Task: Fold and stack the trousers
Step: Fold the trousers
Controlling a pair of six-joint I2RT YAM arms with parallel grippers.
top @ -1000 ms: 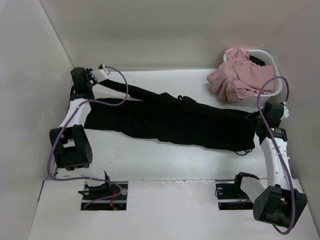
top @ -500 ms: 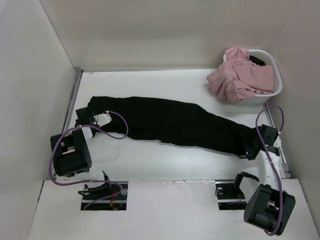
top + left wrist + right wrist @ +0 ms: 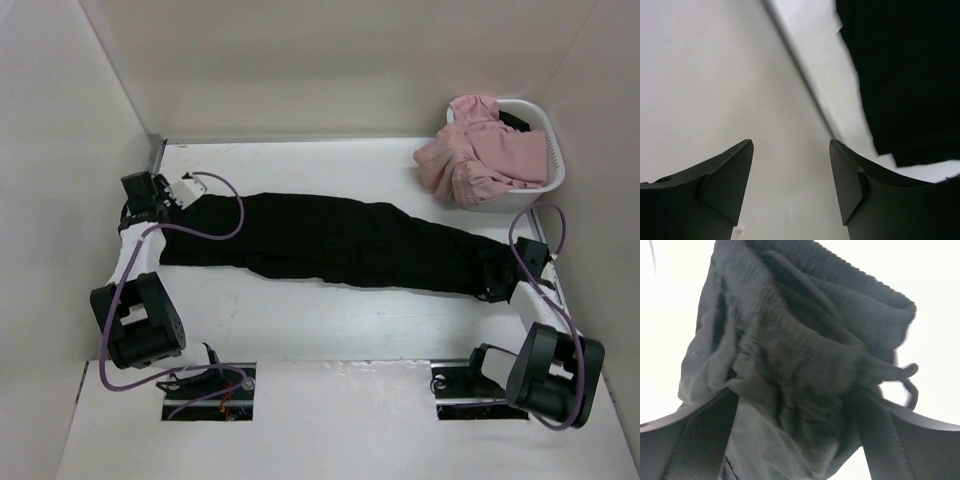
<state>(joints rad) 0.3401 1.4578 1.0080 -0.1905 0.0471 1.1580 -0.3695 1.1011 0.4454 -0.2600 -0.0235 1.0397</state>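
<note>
Lying flat across table (image 3: 330, 325), trousers (image 3: 330, 240) run w/ waistband end just on near side of basket (image 3: 553, 172) and leg ends well left of basket. Right end effector (image 3: 795, 395) at waistband, fingers spread wide either side of bunched cloth. Left end effector (image 3: 790, 145) by leg ends, fingers apart, nothing btw them.

overhead camera looks down over whole table (image 3: 300, 310), wrist cameras sit close, all three share the trousers (image 3: 330, 240)
</note>
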